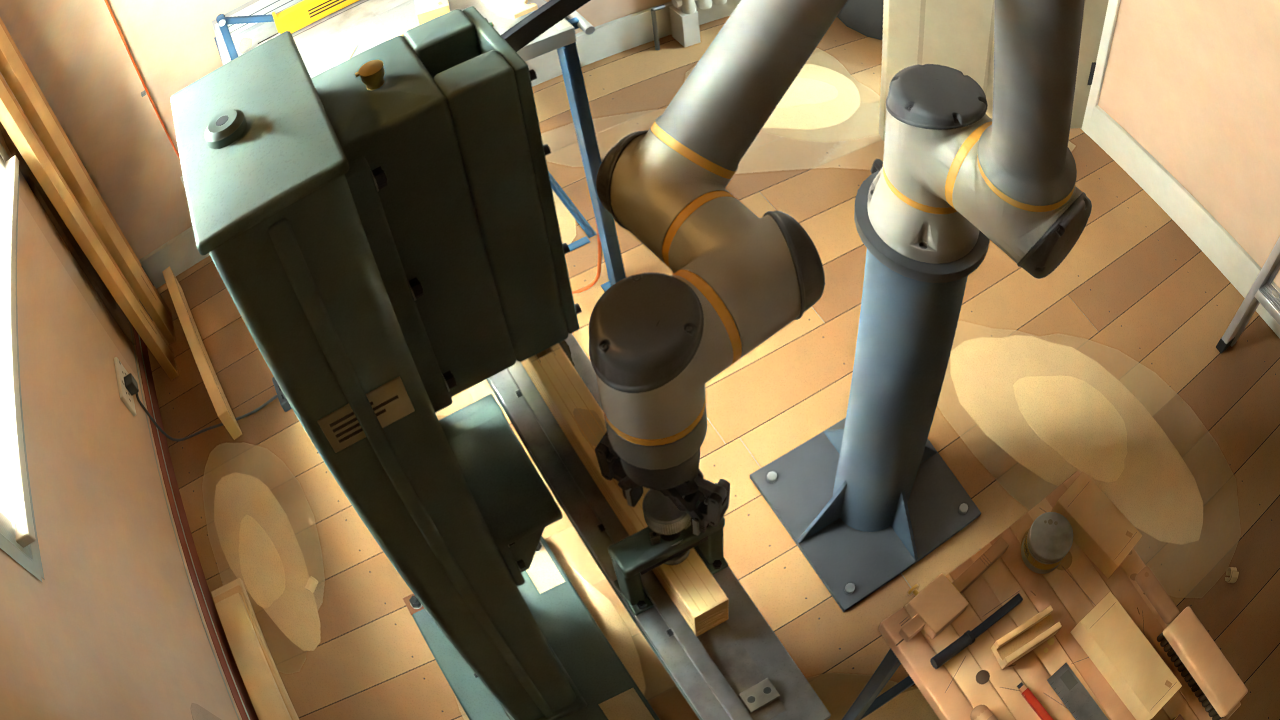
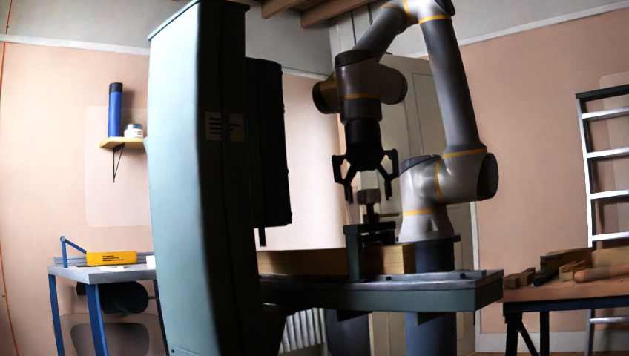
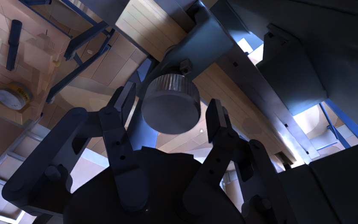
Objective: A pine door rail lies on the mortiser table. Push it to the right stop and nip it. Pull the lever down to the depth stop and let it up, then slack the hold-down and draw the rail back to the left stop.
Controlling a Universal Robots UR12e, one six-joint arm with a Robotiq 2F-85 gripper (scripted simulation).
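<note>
The pine rail lies along the mortiser table under the green hold-down clamp, its end sticking out past the clamp. The clamp's knurled knob stands on top of the clamp. My gripper hangs straight above the knob, open and holding nothing, with a finger on either side of the knob and clear of it. The mortiser's lever sticks out from the machine head.
A workbench with hand tools and wood blocks stands to the right of the table. The arm's pedestal rises just behind the table. A small stop plate sits at the table's near end. A ladder leans on the right wall.
</note>
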